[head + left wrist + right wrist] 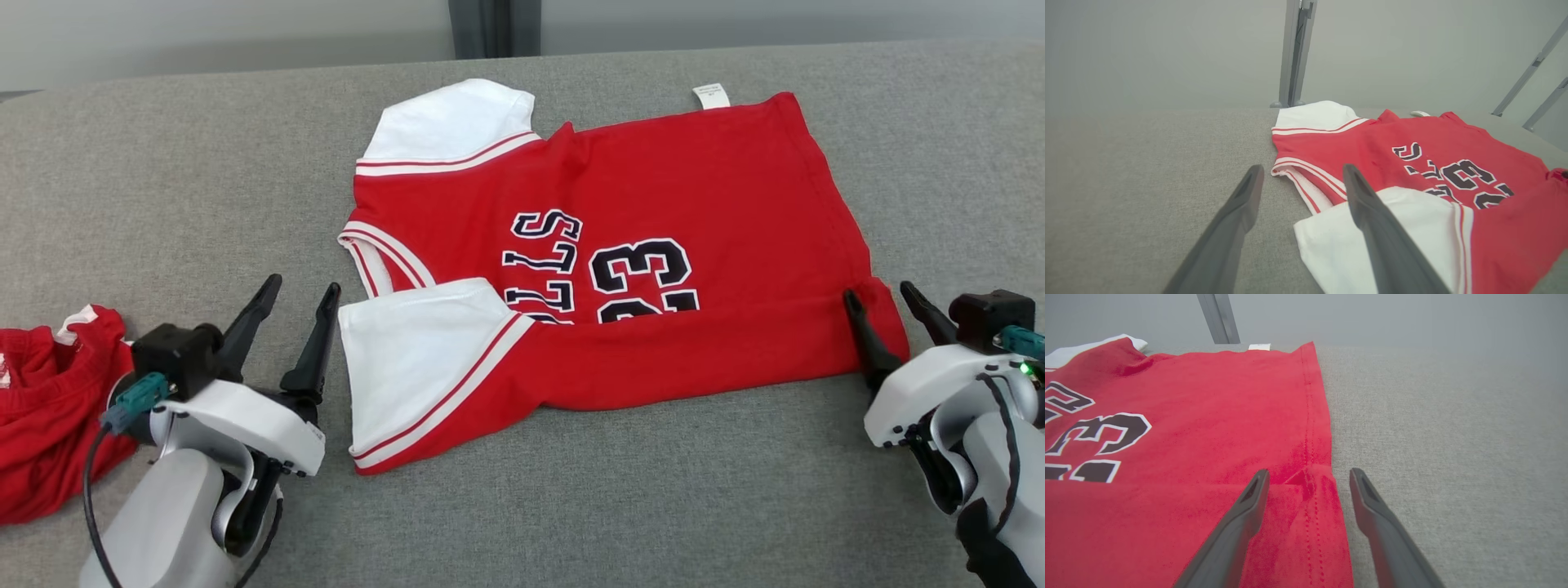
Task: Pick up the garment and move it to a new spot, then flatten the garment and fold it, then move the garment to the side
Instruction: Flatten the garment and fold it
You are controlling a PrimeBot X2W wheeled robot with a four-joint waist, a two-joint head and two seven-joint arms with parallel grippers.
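The garment [702, 180], a red jersey with white sleeves, lies spread across the middle of the grey fabric surface [163, 180], its neck end toward the robot's left and its hem toward the right. Its near long edge is turned up over itself, so a red band covers the lower part of the dark lettering [641, 269]. The near sleeve [408, 359] lies folded over the front at the left end. The far sleeve [449, 122] lies flat at the back corner. A small white label [711, 95] pokes out from the far edge.

The right gripper [878, 291] sits at the near right corner of the garment with its jaws well apart and nothing between them. From its own wrist the right gripper [1309, 471] straddles the stitched hem: one finger is over the red cloth and the other over bare surface. Whether the fingers press on the cloth I cannot tell.

The left gripper [303, 285] stands just beside the near sleeve on the grey surface, its jaws also spread wide and holding nothing. From its wrist the left gripper [1303, 167] has one finger crossing in front of the white sleeve and the other over plain surface.

Farther left, at the edge of the head view, a second red cloth [49, 408] lies crumpled, well apart from the jersey. A grey post [494, 24] rises behind the surface.
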